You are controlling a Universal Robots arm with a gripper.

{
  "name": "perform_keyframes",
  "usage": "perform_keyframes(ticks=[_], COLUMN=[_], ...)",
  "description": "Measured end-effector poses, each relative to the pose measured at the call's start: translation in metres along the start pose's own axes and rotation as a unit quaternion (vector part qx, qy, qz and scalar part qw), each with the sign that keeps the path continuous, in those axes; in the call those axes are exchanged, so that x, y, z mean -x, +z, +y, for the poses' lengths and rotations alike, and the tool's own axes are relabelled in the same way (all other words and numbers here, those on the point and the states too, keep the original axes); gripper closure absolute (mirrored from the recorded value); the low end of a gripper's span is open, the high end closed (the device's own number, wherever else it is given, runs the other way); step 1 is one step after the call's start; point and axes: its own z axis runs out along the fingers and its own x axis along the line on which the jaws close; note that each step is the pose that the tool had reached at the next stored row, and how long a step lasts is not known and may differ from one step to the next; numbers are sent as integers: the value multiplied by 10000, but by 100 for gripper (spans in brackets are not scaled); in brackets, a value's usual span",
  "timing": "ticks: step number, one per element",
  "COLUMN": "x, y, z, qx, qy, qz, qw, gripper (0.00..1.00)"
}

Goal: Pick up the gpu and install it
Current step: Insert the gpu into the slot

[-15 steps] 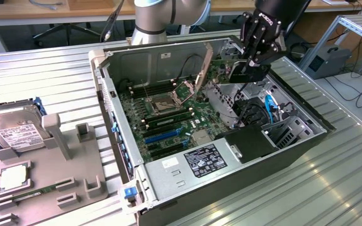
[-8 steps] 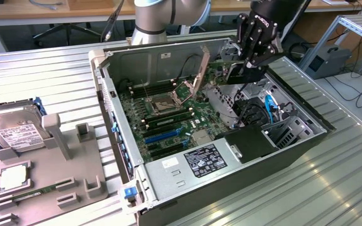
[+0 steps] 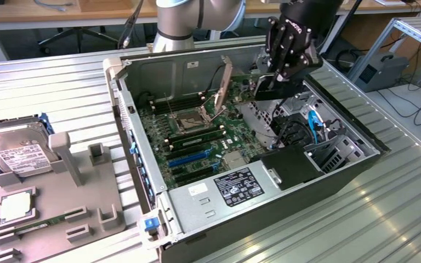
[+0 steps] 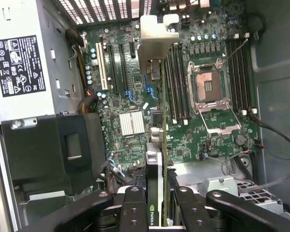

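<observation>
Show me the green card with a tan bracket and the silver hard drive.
Green card with tan metal bracket (image 3: 223,82), exterior view, bracket.
Silver boxy hard drive (image 3: 15,153), exterior view, white label.

I hold the gpu (image 4: 153,164) edge-on between the fingers of the gripper (image 4: 157,212), above the motherboard (image 4: 193,140), which lies in the open case (image 3: 269,219) beneath the tool. The CPU socket (image 4: 210,87) lies to one side of the card and the power supply (image 4: 19,63) to the other. The hard drive (image 3: 13,150) lies outside the case, well apart from the tool.
</observation>
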Motion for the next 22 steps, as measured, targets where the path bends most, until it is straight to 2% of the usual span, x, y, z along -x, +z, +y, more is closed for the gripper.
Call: perform_keyframes(ticks=[3,8,15,22], x=[-13,-28,-60,-68], y=[2,3,7,10], z=[102,214,437,488], qx=[-4,-12,-35,-36], qy=[0,0,-1,0], qz=[-1,-1,-5,-5], qw=[10000,10000,10000,10000], gripper=[73,73,73,73])
